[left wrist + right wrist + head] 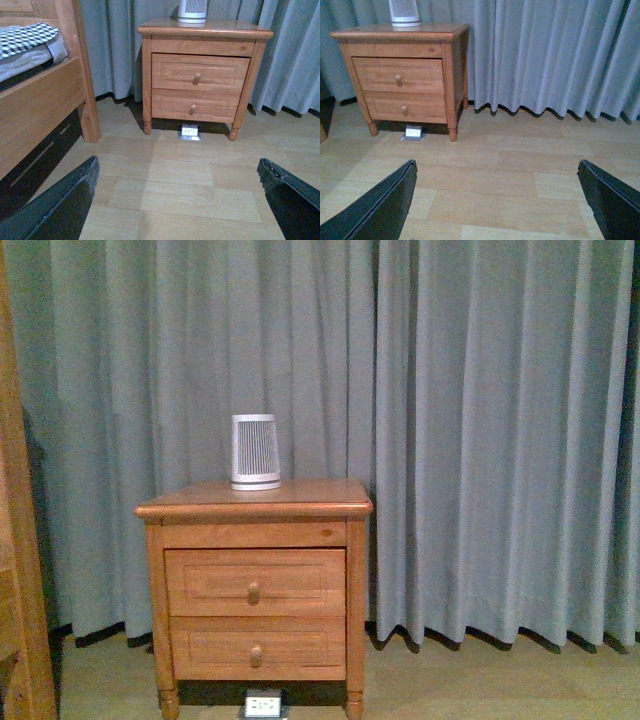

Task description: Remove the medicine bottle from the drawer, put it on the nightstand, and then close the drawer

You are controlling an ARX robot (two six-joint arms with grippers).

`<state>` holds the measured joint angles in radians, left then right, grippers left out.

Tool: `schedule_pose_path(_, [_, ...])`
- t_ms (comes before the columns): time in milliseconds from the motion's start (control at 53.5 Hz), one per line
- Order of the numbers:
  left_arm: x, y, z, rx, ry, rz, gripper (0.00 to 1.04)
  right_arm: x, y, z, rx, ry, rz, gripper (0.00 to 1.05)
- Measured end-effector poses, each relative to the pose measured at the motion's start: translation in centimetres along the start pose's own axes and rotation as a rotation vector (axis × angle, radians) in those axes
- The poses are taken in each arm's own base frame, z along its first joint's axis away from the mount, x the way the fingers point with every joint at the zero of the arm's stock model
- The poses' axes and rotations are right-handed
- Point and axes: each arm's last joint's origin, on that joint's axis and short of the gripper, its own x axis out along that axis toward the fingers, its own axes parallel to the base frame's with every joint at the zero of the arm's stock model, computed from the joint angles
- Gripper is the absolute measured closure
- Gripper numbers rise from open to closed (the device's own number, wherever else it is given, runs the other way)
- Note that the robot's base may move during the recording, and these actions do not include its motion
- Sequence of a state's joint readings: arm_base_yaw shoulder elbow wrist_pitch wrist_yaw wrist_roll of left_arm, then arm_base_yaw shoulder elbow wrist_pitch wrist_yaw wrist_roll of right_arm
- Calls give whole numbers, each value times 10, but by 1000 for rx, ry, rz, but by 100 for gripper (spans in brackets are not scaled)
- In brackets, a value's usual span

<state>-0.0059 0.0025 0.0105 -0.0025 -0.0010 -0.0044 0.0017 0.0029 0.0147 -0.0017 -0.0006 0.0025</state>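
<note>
The orange-brown nightstand [255, 508] stands against the grey curtain, and shows as the nightstand [205, 30] and the nightstand [400, 35] in the wrist views. Its upper drawer [255, 582] [200, 72] [399, 75] is shut, round knob facing out. The medicine bottle is hidden. My left gripper [177, 172] is open over bare floor, well short of the cabinet. Open too is my right gripper [496, 172], off to the cabinet's right, nothing between its fingers. Neither arm appears in the front view.
A white-grey ribbed device [255, 451] sits on the nightstand top. The lower drawer [256, 648] is shut. A white socket plate [189, 131] lies on the floor under the cabinet. A wooden bed frame [45, 100] stands left of it. Curtain [480, 420] hangs behind.
</note>
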Motion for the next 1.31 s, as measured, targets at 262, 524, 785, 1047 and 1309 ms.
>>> schedule_pose_path(262, [0,0,0,0,0,0,7,0,0,0,0,0,0,7])
schedule_pose_path(524, [0,0,0,0,0,0,7,0,0,0,0,0,0,7])
schedule_pose_path(785, [0,0,0,0,0,0,7,0,0,0,0,0,0,7])
schedule_pose_path(1047, [0,0,0,0,0,-1,7,0,0,0,0,0,0,7])
schedule_pose_path(1309, [0,0,0,0,0,0,7,0,0,0,0,0,0,7])
